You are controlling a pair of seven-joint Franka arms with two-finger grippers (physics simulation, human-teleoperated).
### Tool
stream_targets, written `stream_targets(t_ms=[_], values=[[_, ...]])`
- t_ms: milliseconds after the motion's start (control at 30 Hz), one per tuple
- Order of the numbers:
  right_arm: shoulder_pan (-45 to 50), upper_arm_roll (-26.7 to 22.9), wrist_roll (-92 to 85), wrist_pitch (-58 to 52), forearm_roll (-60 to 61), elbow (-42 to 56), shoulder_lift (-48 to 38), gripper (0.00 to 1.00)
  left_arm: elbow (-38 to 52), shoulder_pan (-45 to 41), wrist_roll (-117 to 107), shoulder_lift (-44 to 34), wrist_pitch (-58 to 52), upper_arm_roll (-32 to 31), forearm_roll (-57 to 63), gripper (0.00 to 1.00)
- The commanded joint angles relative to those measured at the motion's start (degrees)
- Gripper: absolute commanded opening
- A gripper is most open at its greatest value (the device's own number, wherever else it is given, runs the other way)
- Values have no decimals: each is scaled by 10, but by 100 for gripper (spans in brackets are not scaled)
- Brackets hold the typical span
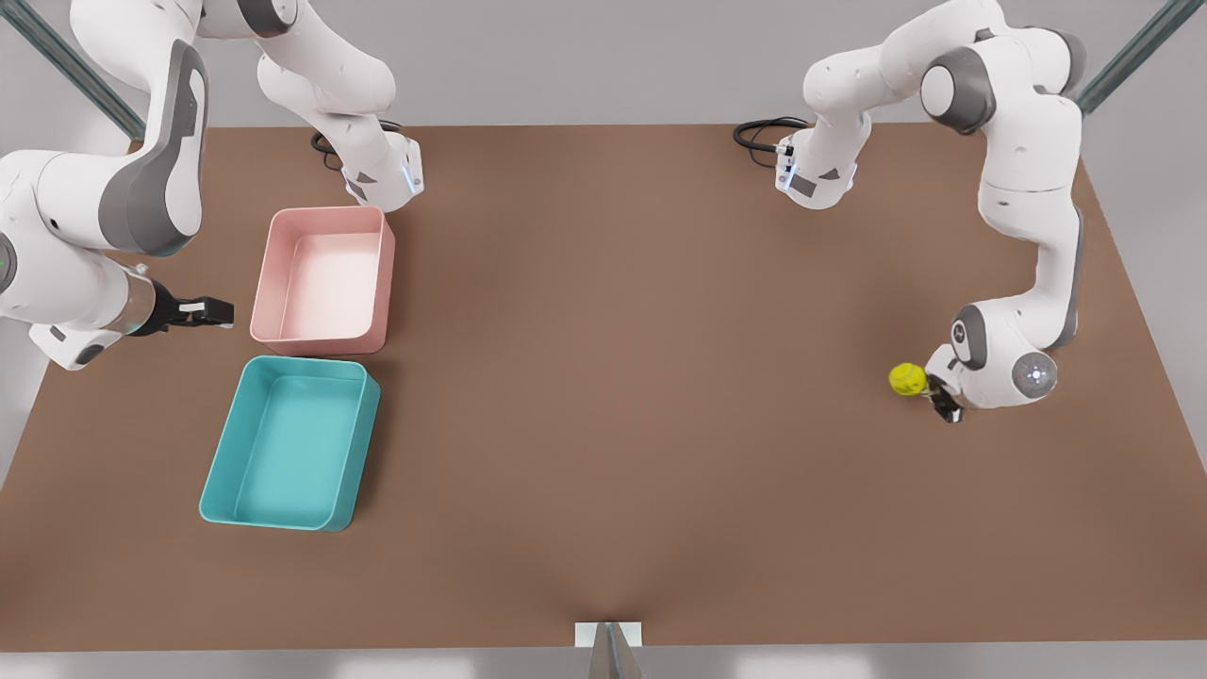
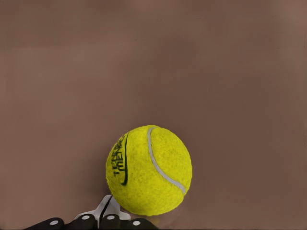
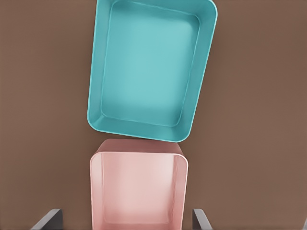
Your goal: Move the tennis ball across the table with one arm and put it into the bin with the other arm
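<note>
Over at the front view's right, the left gripper (image 1: 929, 389) is shut beside the tennis ball (image 1: 907, 379), black lettering "TENNIS" on its fuzz, on the table (image 1: 603, 377). The right gripper (image 1: 212, 312) hangs spread wide beside the pink tub (image 1: 323, 280), near the bin (image 1: 290, 443).

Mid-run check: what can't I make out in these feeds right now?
1. Contact between the small yellow-green fuzzy tennis ball and the left gripper: cut off by the left wrist view's edge, too small in the front view.
2. Pink rectangular plastic tub: one end cut off by the right wrist view's edge, beside the open right gripper.
3. Ball's underside on the flat brown table: hidden by the ball itself.
</note>
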Motion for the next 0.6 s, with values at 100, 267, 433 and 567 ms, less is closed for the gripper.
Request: stream_targets(t_ms=[100, 267, 433, 567], values=[[0, 0, -8, -1, -1, 0, -1, 100, 26, -37, -743, -39, -59, -122, -175, 21], [13, 6, -11, -10, -2, 3, 27, 100, 303, -108, -1038, -80, -484, 41, -63, 100], [153, 7, 33, -2, 4, 33, 78, 99, 315, -214, -915, -149, -583, 182, -75, 100], [236, 6, 254, 319, -3, -116, 131, 98, 334, -201, -917, -142, -715, 175, -77, 100]])
